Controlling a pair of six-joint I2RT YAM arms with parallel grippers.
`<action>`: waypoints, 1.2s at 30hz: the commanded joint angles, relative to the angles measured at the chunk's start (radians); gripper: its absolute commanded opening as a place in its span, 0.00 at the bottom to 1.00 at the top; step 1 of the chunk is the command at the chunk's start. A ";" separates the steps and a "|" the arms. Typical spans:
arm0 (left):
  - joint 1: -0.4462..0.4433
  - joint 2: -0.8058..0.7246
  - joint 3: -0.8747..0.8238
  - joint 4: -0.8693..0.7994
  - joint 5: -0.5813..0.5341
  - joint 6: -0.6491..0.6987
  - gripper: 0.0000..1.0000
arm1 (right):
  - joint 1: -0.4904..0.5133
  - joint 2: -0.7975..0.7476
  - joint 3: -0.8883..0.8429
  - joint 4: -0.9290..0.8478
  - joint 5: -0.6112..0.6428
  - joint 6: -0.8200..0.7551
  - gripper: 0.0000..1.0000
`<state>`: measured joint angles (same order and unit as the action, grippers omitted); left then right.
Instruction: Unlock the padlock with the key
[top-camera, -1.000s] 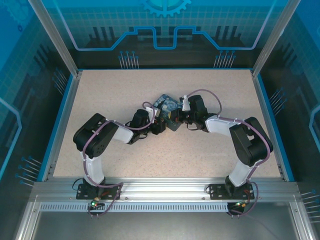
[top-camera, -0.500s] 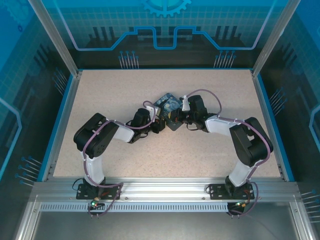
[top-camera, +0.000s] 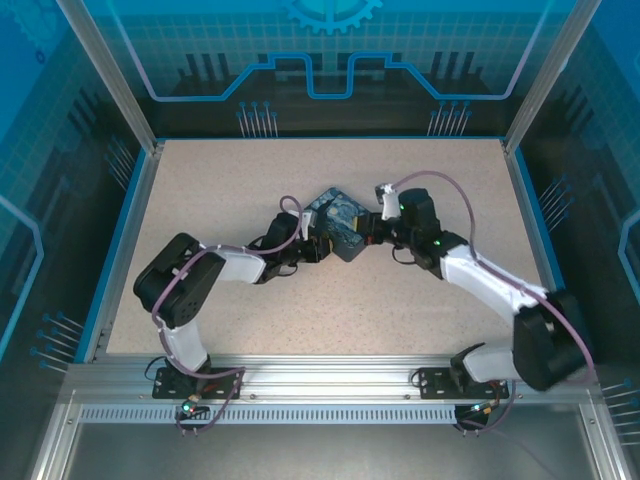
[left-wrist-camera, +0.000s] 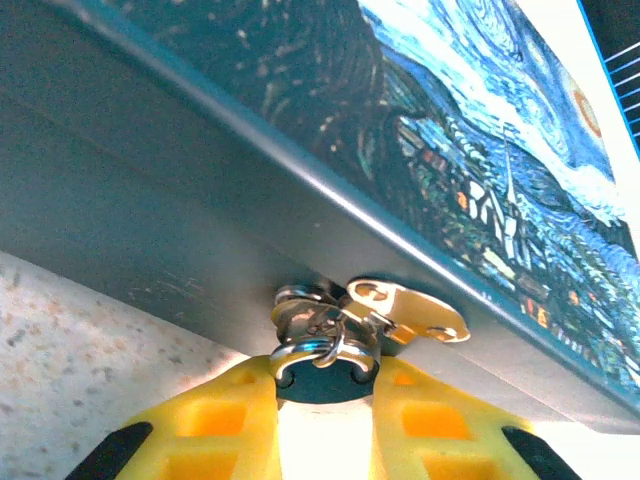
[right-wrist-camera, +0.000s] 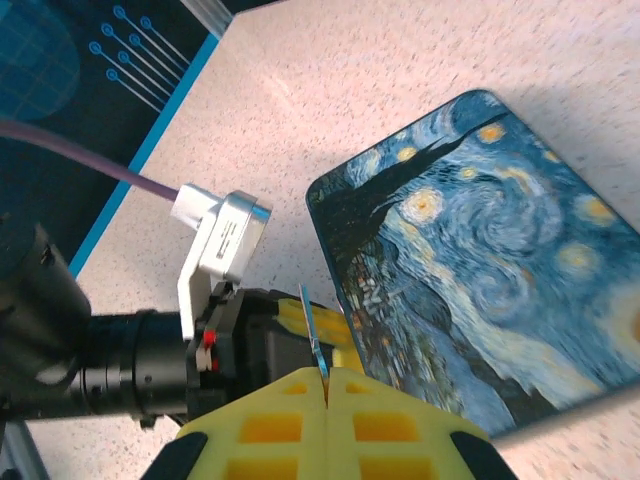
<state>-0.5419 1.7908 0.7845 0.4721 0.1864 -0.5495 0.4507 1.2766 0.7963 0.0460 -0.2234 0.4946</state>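
Observation:
The padlock (left-wrist-camera: 320, 358) hangs by its small silvery shackle from a brass hasp (left-wrist-camera: 412, 310) on the side of the Starry-Night box (left-wrist-camera: 420, 130). My left gripper (left-wrist-camera: 322, 378) is shut on the lock's dark body, right against the box wall. The key (right-wrist-camera: 314, 335) is a thin metal blade standing up from the closed yellow pads of my right gripper (right-wrist-camera: 326, 380). It is well above the box and the left gripper's yellow fingers (right-wrist-camera: 305, 322). In the top view, the left gripper is at the near-left side of the box (top-camera: 338, 220) and the right one over its right part.
The box lies near the middle of a speckled beige table (top-camera: 230, 180) with a blue rim and glass walls around it. The left arm's white wrist camera (right-wrist-camera: 222, 245) sits close to the key. Both arms cross the table's near half.
The right arm has stretched out, its elbow dropping toward the right edge and its wrist shifting right. The left arm has risen a little. The box has barely moved.

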 joint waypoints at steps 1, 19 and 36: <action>-0.022 -0.069 0.034 -0.096 0.003 -0.128 0.10 | 0.008 -0.113 -0.111 -0.149 0.081 -0.105 0.00; -0.046 -0.179 0.023 -0.111 0.124 -0.495 0.04 | 0.261 -0.180 -0.386 0.131 0.234 -0.260 0.00; -0.074 -0.194 0.019 -0.078 0.128 -0.546 0.03 | 0.263 0.010 -0.298 0.286 0.277 -0.308 0.00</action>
<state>-0.6044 1.6295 0.7906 0.3428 0.2882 -1.0756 0.7189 1.2793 0.4690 0.2790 0.0254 0.1974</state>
